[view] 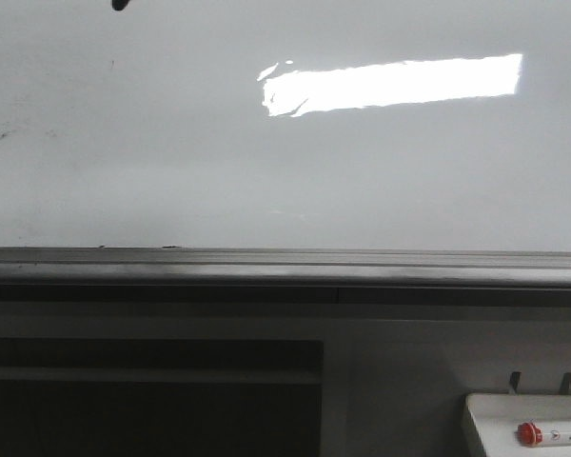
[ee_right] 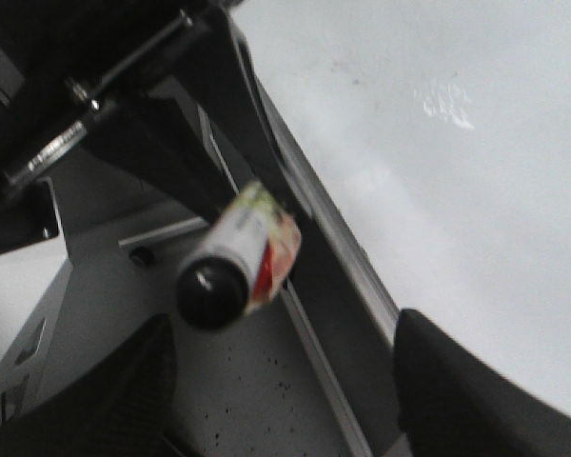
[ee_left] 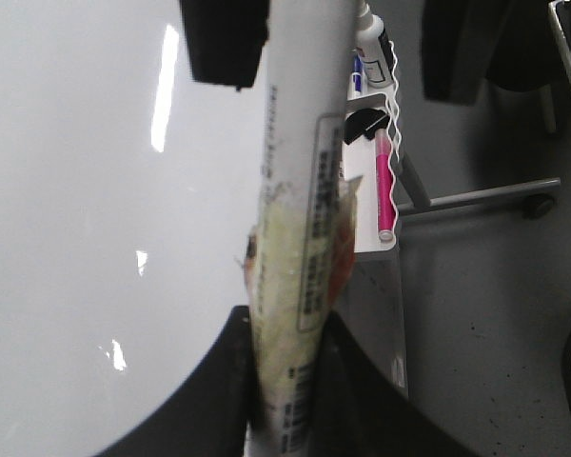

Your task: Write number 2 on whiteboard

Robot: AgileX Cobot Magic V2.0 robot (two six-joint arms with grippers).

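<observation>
Marker gripped, whiteboard [view: 171,143] unmarked.
Your left fingers [ee_left: 238,381] clamp the marker [ee_left: 300,238] beside the whiteboard; right fingers [ee_right: 457,400] spread, holding nothing.

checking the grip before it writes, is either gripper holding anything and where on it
The left gripper clamps a white marker around its taped lower barrel. The right gripper is open, holding nothing.
</observation>
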